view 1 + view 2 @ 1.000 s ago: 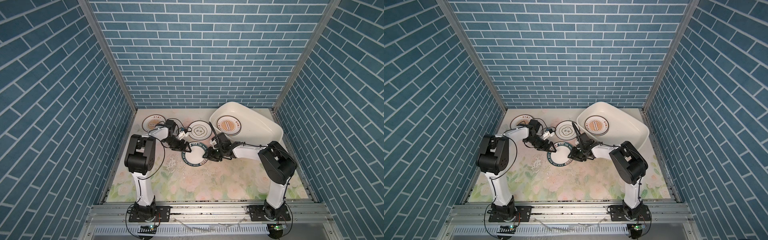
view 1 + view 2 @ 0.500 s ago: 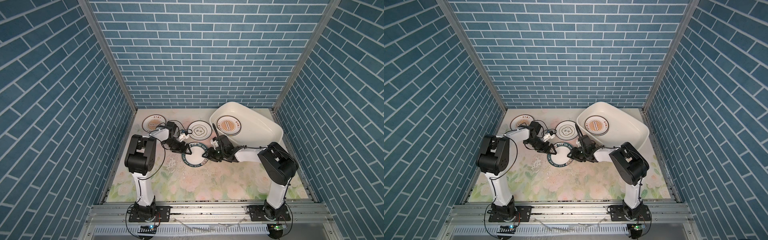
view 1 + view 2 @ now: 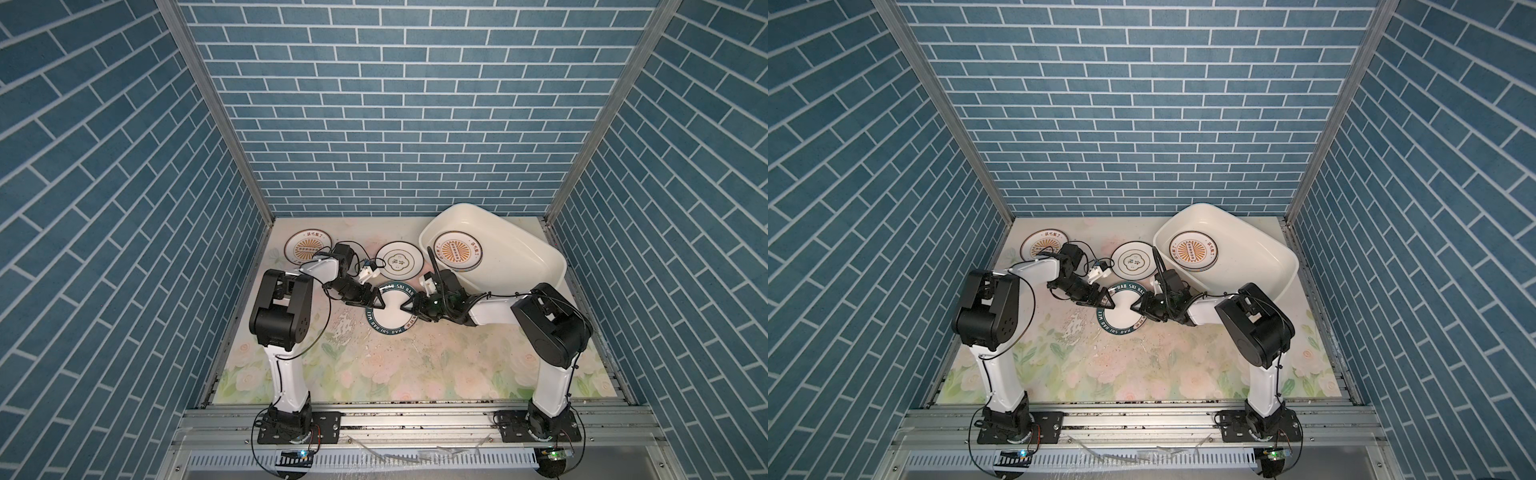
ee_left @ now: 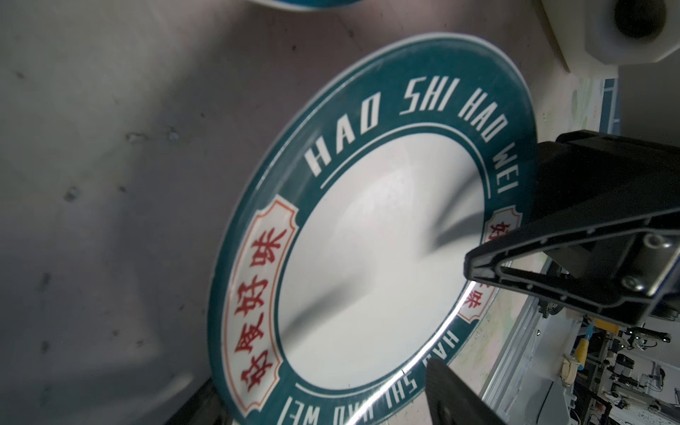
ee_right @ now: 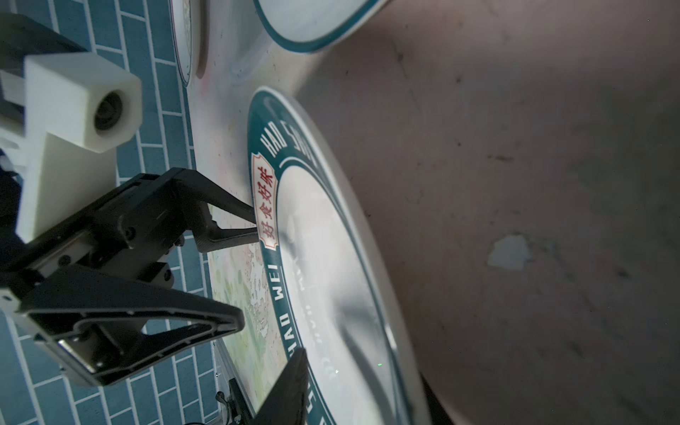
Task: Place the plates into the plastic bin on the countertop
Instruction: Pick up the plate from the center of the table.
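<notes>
In both top views one sunburst plate [image 3: 457, 253] lies in the plastic bin [image 3: 528, 241], beyond the right gripper [image 3: 405, 308]; three plates sit outside on the surface [image 3: 415, 365]. Left wrist: the left gripper [image 4: 449, 314] is parted, astride the rim of the green-lettered plate [image 4: 368, 276]. Right wrist: the right gripper, part-open, straddles the opposite rim; neither looks clamped.

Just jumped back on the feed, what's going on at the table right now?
Both arms are on the green-rimmed HAO SHI HAO WEI plate in the middle of the countertop. The left gripper is open, straddling the rim on one side; the right gripper straddles the opposite rim, but whether it is clamped is unclear. One orange sunburst plate already lies in the plastic bin; a second sunburst plate and a quatrefoil plate wait on the countertop behind.
</notes>
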Tool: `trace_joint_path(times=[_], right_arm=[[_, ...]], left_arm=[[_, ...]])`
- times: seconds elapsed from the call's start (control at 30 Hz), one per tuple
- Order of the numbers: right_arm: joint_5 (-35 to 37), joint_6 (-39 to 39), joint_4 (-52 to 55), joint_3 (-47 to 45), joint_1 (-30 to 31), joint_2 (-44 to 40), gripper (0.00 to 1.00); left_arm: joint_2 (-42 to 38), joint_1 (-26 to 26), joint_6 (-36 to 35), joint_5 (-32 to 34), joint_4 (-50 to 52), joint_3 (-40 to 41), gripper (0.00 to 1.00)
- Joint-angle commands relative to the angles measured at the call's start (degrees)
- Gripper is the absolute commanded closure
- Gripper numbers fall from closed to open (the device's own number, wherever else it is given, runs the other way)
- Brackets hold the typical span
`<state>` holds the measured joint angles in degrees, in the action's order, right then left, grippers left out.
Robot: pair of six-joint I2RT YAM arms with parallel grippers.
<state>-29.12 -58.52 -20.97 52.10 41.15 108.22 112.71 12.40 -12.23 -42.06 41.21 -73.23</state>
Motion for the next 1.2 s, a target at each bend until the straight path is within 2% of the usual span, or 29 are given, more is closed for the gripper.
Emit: trace_joint_path(times=[0.0,0.3,0.6,1.17], right_arm=[[-2.4,-2.0,-4.1,0.9,0.4,0.7,0.62],[-3.9,-2.8,-5.9,1.2,0.4,1.0,0.67],[-4.2,-2.6,-5.6,1.0,0.4,0.4,0.78],[-5.1,-2.4,-5.5,1.4,0.0,-1.0,0.82]], left_arm=[[-0.8,0.9,0.0,-2.5,0.1,0.7,0.19],[-1.2,1.0,0.4,-3.6,0.2,0.3,0.19],[-1.7,0.9,0.1,-3.8,0.6,-0.1,0.19],[-2.7,0.9,-1.0,-3.2,1.3,-0.3,0.18]])
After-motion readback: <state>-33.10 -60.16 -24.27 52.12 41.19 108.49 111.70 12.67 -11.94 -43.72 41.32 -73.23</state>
